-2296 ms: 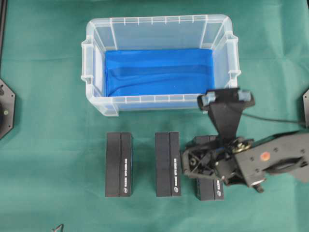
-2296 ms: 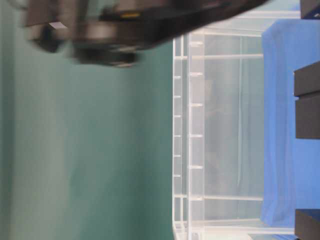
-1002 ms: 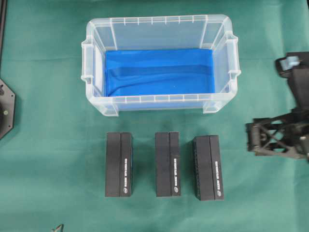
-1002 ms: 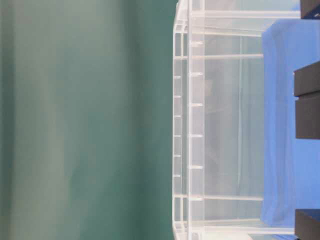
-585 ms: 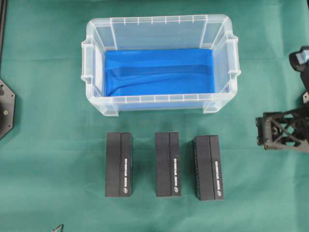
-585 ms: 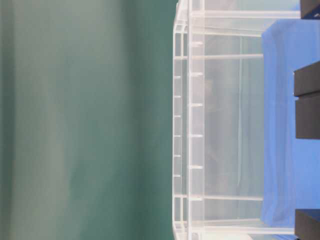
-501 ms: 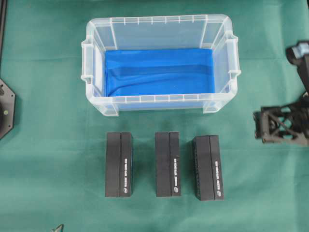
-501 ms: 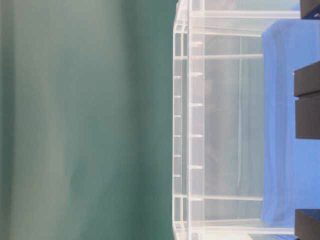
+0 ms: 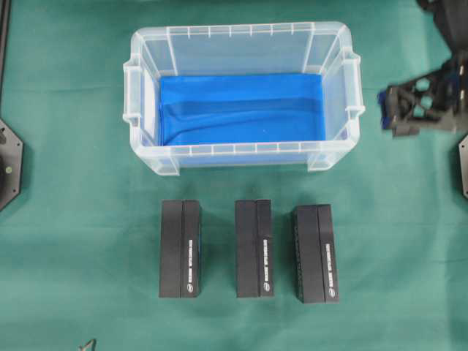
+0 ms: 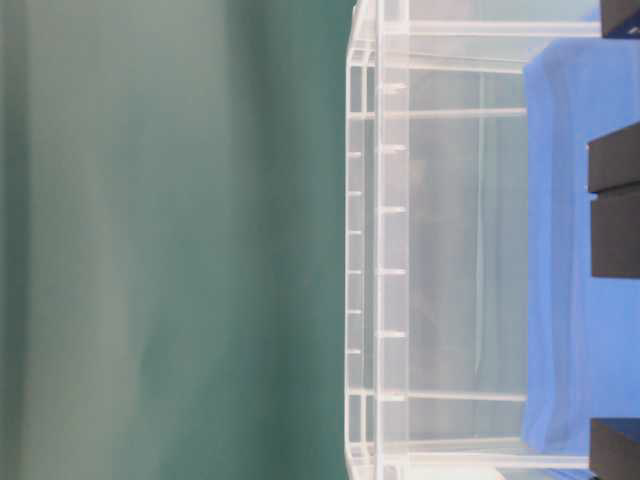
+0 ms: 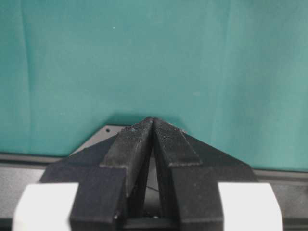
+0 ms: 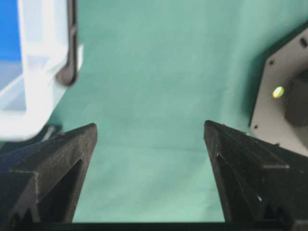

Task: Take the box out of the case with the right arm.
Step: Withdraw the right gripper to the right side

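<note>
Green worktop carries the case and three black boxes; my right claw gapes empty, left claw pinched closed.

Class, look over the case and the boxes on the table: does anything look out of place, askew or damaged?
Nearly nothing. The case holds only its blue sheet, slightly rumpled at the left. Three boxes lie in a row outside; the right one sits slightly askew.

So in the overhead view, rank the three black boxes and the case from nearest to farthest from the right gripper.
From the right gripper:
1. case, just to its left
2. right box, below the case
3. middle box
4. left box, farthest left
</note>
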You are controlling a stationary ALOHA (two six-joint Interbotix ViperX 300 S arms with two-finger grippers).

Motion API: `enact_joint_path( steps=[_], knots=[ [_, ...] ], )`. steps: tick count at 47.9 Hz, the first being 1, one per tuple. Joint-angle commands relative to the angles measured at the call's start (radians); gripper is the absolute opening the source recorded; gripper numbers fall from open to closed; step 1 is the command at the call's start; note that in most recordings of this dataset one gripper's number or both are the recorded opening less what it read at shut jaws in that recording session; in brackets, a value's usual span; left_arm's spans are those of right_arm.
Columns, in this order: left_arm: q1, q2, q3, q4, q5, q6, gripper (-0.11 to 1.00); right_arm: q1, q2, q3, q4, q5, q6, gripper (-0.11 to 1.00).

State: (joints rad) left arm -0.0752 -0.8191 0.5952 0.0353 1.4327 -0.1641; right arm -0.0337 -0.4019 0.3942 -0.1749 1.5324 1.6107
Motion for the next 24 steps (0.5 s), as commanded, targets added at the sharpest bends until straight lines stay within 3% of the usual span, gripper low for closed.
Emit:
enact_joint_path(
  steps=[1,11,24],
  knots=[
    [0.003,0.006,-0.026,0.002,-0.003,0.000,0.02,-0.044,-0.021,-0.006,-0.003,-0.005,-0.034,0.87],
    [0.003,0.006,-0.026,0.002,-0.003,0.000,0.02,-0.126,-0.026,-0.003,-0.003,-0.009,-0.129,0.87],
    [0.005,0.006,-0.026,0.000,-0.003,0.000,0.02,-0.149,-0.025,0.008,0.000,-0.034,-0.146,0.87]
  ],
)
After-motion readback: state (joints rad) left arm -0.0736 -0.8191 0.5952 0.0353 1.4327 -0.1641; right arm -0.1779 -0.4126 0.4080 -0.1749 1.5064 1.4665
